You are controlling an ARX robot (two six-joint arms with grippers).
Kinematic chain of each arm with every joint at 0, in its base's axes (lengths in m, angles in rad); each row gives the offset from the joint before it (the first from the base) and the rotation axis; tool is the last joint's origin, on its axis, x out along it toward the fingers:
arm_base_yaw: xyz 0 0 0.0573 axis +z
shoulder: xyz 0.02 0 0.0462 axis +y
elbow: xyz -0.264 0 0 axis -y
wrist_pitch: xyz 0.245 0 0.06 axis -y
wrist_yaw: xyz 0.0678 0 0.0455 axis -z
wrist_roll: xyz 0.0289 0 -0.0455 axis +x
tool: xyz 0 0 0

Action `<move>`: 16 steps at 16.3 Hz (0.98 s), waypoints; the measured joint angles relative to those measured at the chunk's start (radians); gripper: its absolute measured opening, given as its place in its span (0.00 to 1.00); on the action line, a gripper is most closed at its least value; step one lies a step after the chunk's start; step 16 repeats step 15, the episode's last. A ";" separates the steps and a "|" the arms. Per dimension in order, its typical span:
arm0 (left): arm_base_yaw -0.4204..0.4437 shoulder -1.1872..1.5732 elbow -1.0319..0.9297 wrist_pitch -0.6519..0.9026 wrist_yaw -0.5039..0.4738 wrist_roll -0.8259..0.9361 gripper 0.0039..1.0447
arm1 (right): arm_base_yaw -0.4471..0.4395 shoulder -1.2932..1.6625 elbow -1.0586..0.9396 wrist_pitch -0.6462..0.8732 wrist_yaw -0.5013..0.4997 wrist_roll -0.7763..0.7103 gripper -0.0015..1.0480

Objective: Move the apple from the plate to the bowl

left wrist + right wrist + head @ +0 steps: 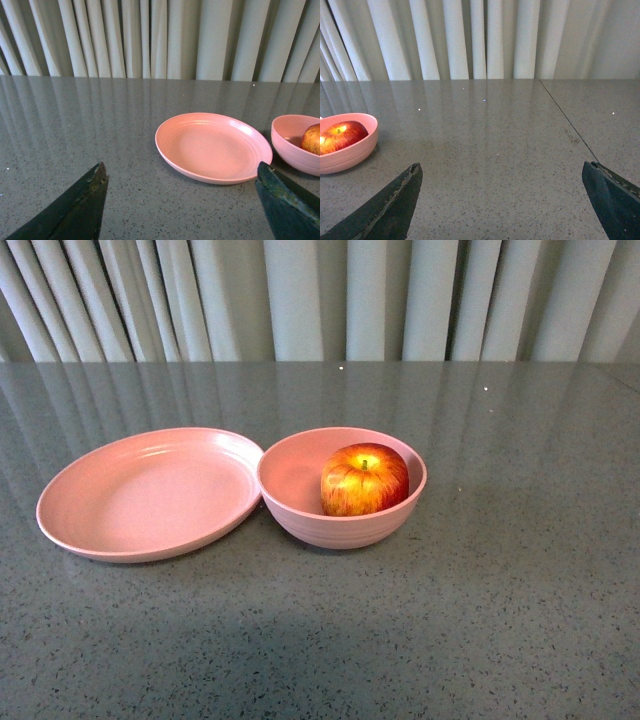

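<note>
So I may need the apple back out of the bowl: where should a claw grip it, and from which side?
Grip the apple across its widest middle, coming straight down from above. It sits stem-up in the bowl, whose rim hides its lower half, so a sideways approach would hit the wall.

Neither of my arms showed in the front view. My left gripper (pixel 182 187) had its jaws spread wide, with nothing between its dark, pointed fingertips (pixel 95 182). My right gripper (pixel 502 187) was spread even wider and held nothing either, its fingertips (pixel 410 182) dark and tapered, both poised low over the table.
</note>
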 joint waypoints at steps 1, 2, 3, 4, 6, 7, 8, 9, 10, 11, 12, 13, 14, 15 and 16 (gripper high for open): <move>0.000 0.000 0.000 0.000 0.000 0.001 0.94 | 0.000 0.000 0.000 0.000 0.000 0.000 0.94; 0.000 0.000 0.000 0.000 0.000 0.002 0.94 | 0.000 0.000 0.000 0.000 0.000 0.000 0.94; 0.000 0.000 0.000 0.000 0.000 0.001 0.94 | 0.000 0.000 0.000 0.000 0.000 0.000 0.94; 0.000 0.000 0.000 0.000 0.000 0.001 0.94 | 0.000 0.000 0.000 0.000 0.000 0.000 0.94; 0.000 0.000 0.000 0.000 0.000 0.001 0.94 | 0.000 0.000 0.000 0.000 0.000 0.000 0.94; 0.000 0.000 0.000 0.000 0.000 0.001 0.94 | 0.000 0.000 0.000 0.000 0.000 0.000 0.94; 0.000 0.000 0.000 0.000 0.000 0.001 0.94 | 0.000 0.000 0.000 0.000 0.000 0.000 0.94; 0.000 0.000 0.000 0.000 0.000 0.001 0.94 | 0.000 0.000 0.000 0.000 0.000 0.000 0.94; 0.000 0.000 0.000 0.000 0.000 0.002 0.94 | 0.000 0.000 0.000 0.000 0.000 0.000 0.94; 0.000 0.000 0.000 0.000 0.000 0.001 0.94 | 0.000 0.000 0.000 0.000 0.000 0.000 0.94; 0.000 0.000 0.000 0.000 0.000 0.001 0.94 | 0.000 0.000 0.000 0.000 0.000 0.000 0.94; 0.000 0.000 0.000 0.000 0.000 0.001 0.94 | 0.000 0.000 0.000 0.000 0.000 0.000 0.94; 0.000 0.000 0.000 0.000 0.000 0.001 0.94 | 0.000 0.000 0.000 0.000 0.000 0.000 0.94; 0.000 0.000 0.000 0.000 0.000 0.001 0.94 | 0.000 0.000 0.000 0.000 0.000 0.000 0.94; 0.000 0.000 0.000 0.000 0.000 0.001 0.94 | 0.000 0.000 0.000 0.000 0.000 0.000 0.94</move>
